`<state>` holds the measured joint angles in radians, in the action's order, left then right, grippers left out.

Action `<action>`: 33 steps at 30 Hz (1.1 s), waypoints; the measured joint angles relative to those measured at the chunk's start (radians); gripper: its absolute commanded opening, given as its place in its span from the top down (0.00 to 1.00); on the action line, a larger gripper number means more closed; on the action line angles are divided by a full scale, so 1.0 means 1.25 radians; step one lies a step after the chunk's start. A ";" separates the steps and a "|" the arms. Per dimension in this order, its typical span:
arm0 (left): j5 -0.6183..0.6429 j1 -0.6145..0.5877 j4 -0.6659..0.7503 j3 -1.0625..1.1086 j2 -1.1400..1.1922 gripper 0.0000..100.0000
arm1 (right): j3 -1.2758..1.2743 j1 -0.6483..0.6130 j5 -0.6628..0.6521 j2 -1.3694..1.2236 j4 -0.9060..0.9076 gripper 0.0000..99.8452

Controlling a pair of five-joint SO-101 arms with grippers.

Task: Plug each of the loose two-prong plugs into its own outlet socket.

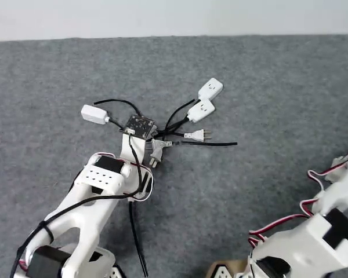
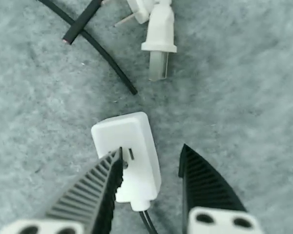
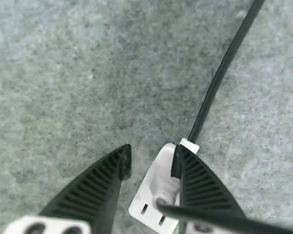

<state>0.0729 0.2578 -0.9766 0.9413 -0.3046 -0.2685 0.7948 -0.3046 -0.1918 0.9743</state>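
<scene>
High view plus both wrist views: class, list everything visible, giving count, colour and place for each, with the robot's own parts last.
Outlet sockets: five, white; one left of the cable tangle, two right of it, one at each pincer.
Two-prong plugs: three, white and pale grey; loose, mid-mat, near the tangle.
Cables: several, black; crossing at mid-mat.
Mat: one, grey; covering the table.
Arms: two, white; lower left and lower right of the high view.
Left pincer: one, black; open, a white socket between its fingers.
Right pincer: one, black; open, a white socket against one finger.
</scene>
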 measured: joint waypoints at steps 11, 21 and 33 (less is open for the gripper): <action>-0.009 -0.044 0.000 0.000 0.000 0.83 | 0.000 0.000 0.000 0.000 0.000 0.86; -0.107 -0.179 0.000 0.011 0.004 0.83 | 0.000 0.000 0.000 0.000 0.016 0.86; -0.209 -0.323 0.000 0.011 0.004 0.83 | 0.000 -0.026 0.000 0.000 0.031 0.86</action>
<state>-0.1880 -0.1458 -0.9766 0.9551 -0.3000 -0.2685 0.7626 -0.3046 -0.1918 1.0127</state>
